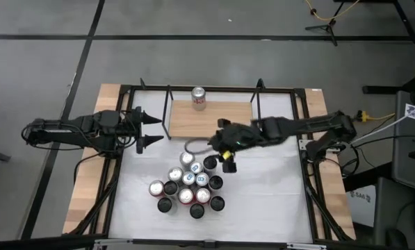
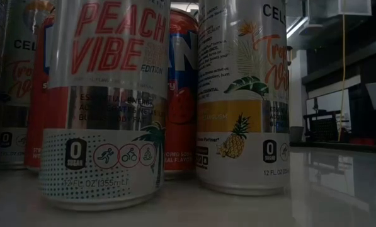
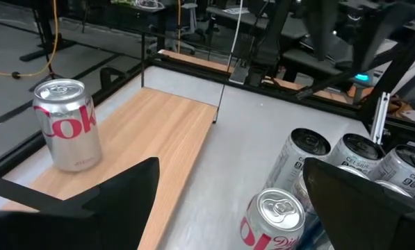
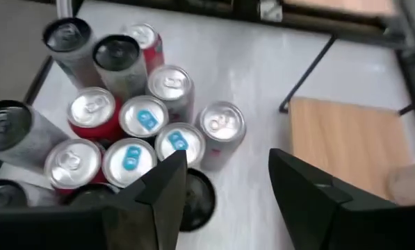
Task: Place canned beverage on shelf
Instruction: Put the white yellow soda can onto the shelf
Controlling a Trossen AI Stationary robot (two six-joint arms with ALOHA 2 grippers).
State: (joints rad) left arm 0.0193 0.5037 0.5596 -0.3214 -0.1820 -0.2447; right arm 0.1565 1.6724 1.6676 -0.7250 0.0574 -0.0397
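Cans (image 1: 187, 186) stand packed in a cluster on the white desk (image 1: 263, 201), toward its front edge and near the middle; silver, red and black tops touch one another. From desk height, a Peach Vibe can (image 2: 106, 104) and a pineapple-printed can (image 2: 243, 94) fill much of the low view and block sight of part of what is behind them.

Right claw (image 1: 227, 160) hangs just above the cluster's rear right side, fingers (image 4: 158, 191) parted to a middling gap with nothing between them; a black-topped can (image 4: 193, 198) sits directly below the gap.

Left claw (image 1: 146, 129) waits over the desk's left side, level with the shelf's front edge, its fingers (image 3: 124, 191) spread wide and empty.

Shelf (image 1: 210, 120), a light-wood board with thin black rod uprights (image 3: 222, 97), lies at the desk's rear centre. One Coke can (image 1: 199, 98) stands upright at the shelf's rear edge, well apart from the cluster.
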